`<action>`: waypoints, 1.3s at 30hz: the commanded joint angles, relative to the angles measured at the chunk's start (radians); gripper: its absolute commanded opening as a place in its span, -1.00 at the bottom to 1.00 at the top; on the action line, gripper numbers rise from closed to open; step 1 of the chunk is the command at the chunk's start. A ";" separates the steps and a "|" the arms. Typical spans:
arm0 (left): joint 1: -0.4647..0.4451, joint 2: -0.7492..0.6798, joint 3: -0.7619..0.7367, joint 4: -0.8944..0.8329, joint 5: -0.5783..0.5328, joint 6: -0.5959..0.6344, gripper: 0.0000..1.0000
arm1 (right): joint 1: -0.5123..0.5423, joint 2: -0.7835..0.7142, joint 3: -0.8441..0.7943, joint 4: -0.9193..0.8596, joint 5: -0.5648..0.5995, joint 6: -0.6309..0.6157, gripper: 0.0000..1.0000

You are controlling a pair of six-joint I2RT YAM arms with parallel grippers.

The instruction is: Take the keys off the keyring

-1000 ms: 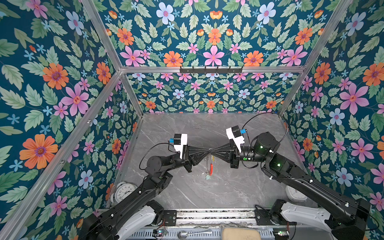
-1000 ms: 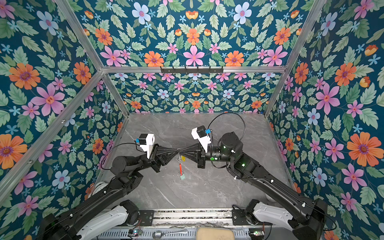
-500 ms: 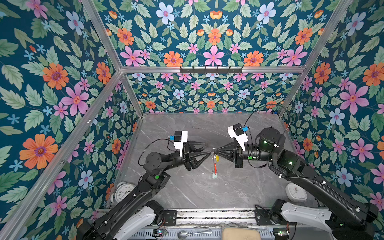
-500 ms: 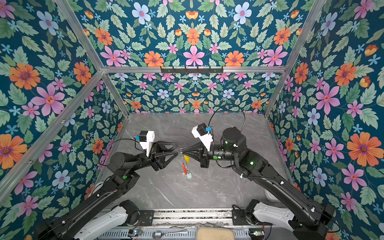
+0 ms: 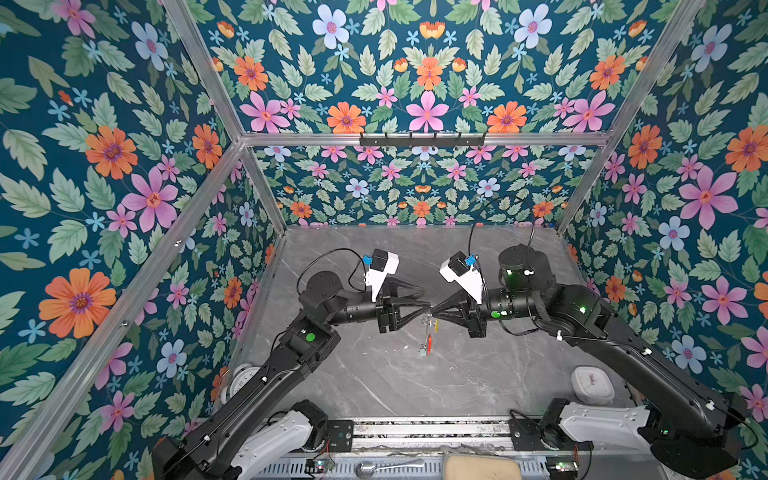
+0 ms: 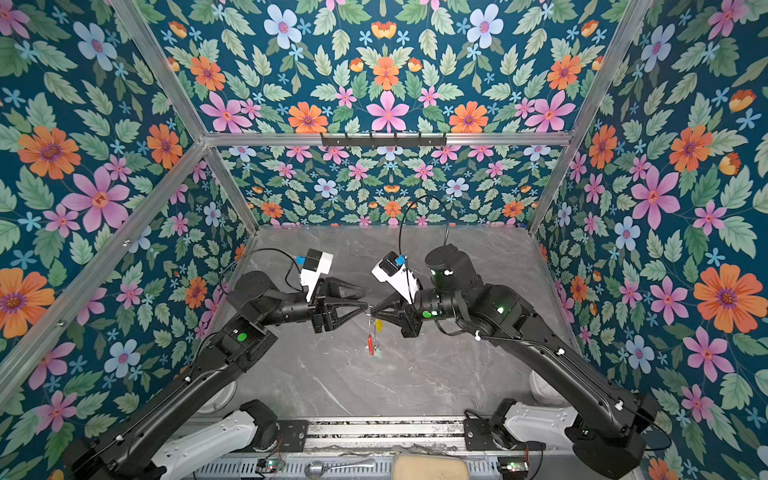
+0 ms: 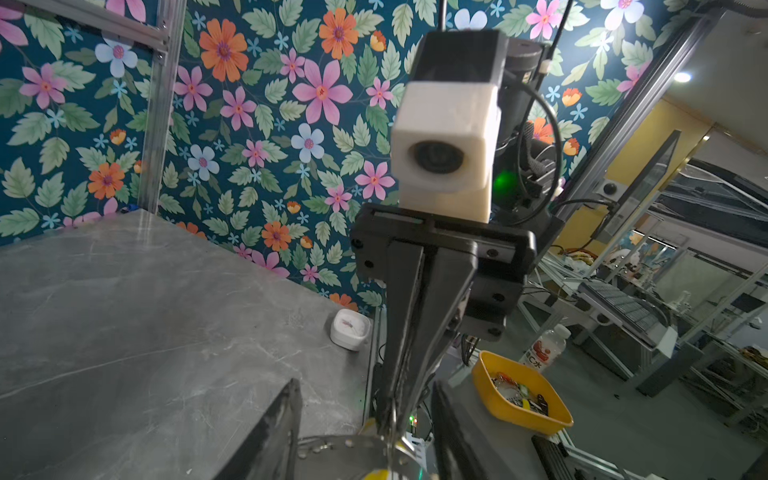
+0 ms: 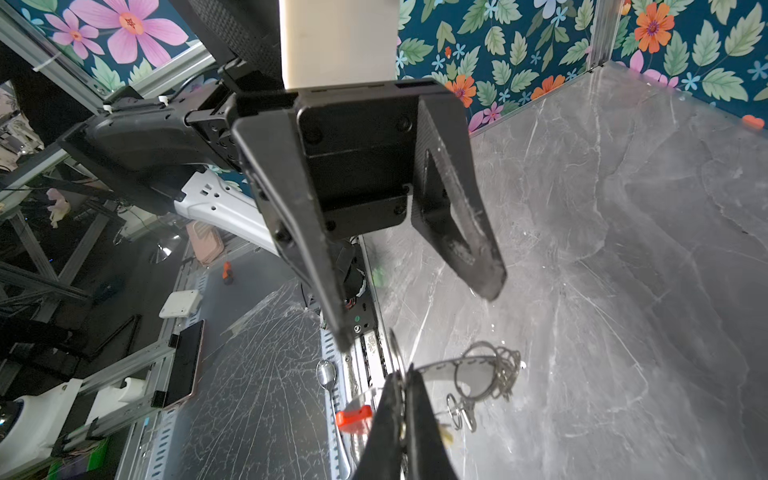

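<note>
Aloft, thin grey metal keyring in clenched right claw; left claw matte black, wedge-fingered, released.

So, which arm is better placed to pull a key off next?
Left. The right gripper is shut on the keyring, holding it off the table; the left gripper is open, empty and facing the hanging keys, so it can likely take one.
</note>
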 commanded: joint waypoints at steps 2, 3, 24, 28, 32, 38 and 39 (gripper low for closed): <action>0.001 0.015 0.030 -0.073 0.074 0.043 -0.22 | 0.006 0.003 0.012 0.008 0.048 -0.013 -1.00; 0.001 0.015 0.033 -0.078 0.079 0.044 -0.27 | 0.007 0.006 0.014 0.009 0.055 -0.014 -1.00; 0.001 0.013 -0.002 0.039 0.089 0.008 -1.00 | 0.027 0.024 0.011 0.056 0.180 0.008 -1.00; 0.001 -0.005 -0.040 0.123 0.059 -0.015 -1.00 | 0.026 -0.019 -0.042 0.129 0.160 0.007 -0.50; 0.001 -0.031 -0.080 0.195 0.026 -0.023 -1.00 | 0.027 -0.121 -0.166 0.303 0.126 0.012 -0.11; 0.001 -0.062 -0.133 0.322 0.012 -0.061 -1.00 | 0.027 -0.244 -0.352 0.543 0.170 0.039 -0.01; 0.001 -0.064 -0.142 0.348 0.013 -0.073 -1.00 | 0.026 -0.251 -0.368 0.563 0.164 0.043 0.00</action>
